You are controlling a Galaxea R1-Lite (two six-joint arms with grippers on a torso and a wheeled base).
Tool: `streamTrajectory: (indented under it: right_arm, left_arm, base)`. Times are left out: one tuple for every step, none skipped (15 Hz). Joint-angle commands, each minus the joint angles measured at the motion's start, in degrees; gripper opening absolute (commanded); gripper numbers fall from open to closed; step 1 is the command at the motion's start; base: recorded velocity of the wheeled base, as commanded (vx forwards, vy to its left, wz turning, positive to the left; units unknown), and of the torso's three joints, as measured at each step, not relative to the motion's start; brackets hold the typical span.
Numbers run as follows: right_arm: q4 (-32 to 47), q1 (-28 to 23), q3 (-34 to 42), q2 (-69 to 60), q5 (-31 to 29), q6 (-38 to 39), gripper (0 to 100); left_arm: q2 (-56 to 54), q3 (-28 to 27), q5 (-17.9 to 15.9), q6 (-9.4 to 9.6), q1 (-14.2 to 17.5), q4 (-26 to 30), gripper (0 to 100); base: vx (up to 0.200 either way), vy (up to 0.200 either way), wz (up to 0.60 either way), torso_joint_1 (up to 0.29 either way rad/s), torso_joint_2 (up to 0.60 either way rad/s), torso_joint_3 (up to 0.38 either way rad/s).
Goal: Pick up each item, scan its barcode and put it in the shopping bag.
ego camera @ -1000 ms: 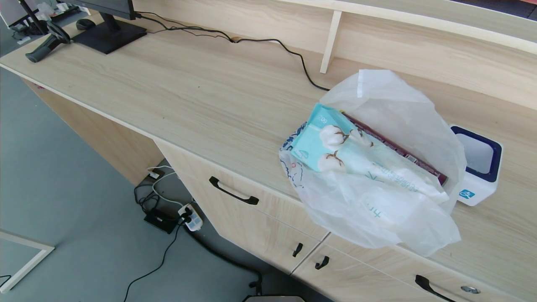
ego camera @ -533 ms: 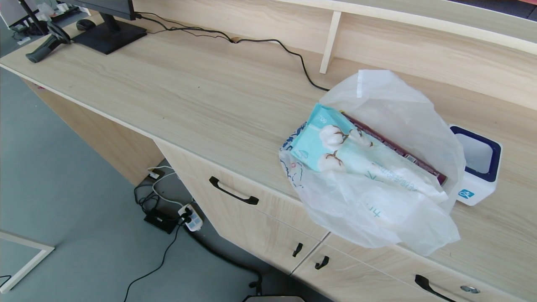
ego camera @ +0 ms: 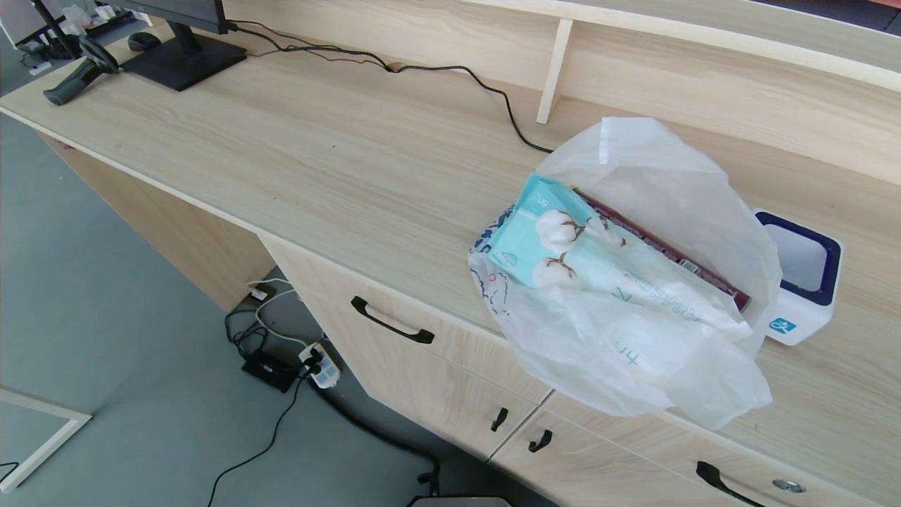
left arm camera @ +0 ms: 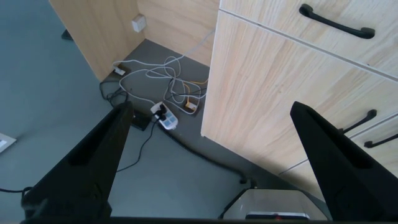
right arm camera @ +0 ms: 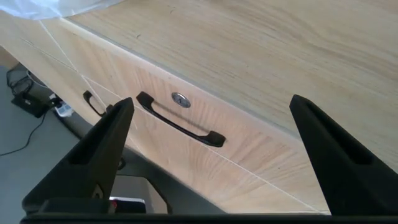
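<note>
**Currently: items in the bag, both grippers spread wide**

I see the shopping bag [ego camera: 633, 352] lying on its side on the counter [ego camera: 317, 155], its lower end hanging over the front edge. Inside it lie a teal tissue pack [ego camera: 563, 246] and, just behind it, a dark red box [ego camera: 662, 253]. The white and blue scanner [ego camera: 802, 282] sits right beside the bag. My left gripper [left arm camera: 208, 106] hangs low by the drawer fronts, above a power strip [left arm camera: 165, 118] on the floor, fingers apart and holding nothing. My right gripper [right arm camera: 211, 99] faces a drawer handle [right arm camera: 180, 127] under the counter edge, fingers also apart.
</note>
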Motion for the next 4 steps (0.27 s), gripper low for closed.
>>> streamTrajectory:
  right_arm:
    - [-0.1,0.0,0.0,0.1,0.0,0.0,100]
    - [0.0,0.0,0.0,0.1,0.0,0.1,100]
    - [0.0,0.0,0.0,0.1,0.0,0.1,100]
    - [0.0,0.0,0.0,0.1,0.0,0.1,100]
  left_arm:
    - [0.1,0.0,0.0,0.06,0.0,0.0,100]
    - [0.1,0.0,0.0,-0.03,0.0,0.0,100]
    - [0.1,0.0,0.0,-0.03,0.0,0.0,100]
    - [0.1,0.0,0.0,-0.03,0.0,0.0,100]
  base:
    - [0.000,0.000,0.00,0.000,0.00,0.000]
    - [0.000,0.000,0.00,0.000,0.00,0.000]
    - [0.000,0.000,0.00,0.000,0.00,0.000]
    - [0.000,0.000,0.00,0.000,0.00,0.000]
